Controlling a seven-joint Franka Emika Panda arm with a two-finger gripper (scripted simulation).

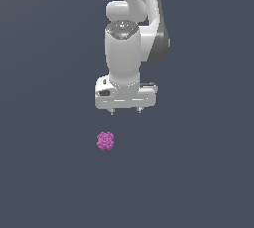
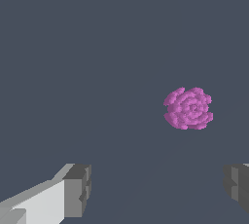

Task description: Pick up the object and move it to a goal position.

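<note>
The gripper (image 1: 125, 110) hangs wide open and empty above the ball (image 1: 105, 141), which lies lower left of centre. Approach step: it must align over it, then descend.

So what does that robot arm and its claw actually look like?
The arm is glossy white with rounded, tube-like sections, a dark grey panel on one side and a dark round cap. The gripper is a wide white block; its fingers have blocky grey tips. No cables show.
</note>
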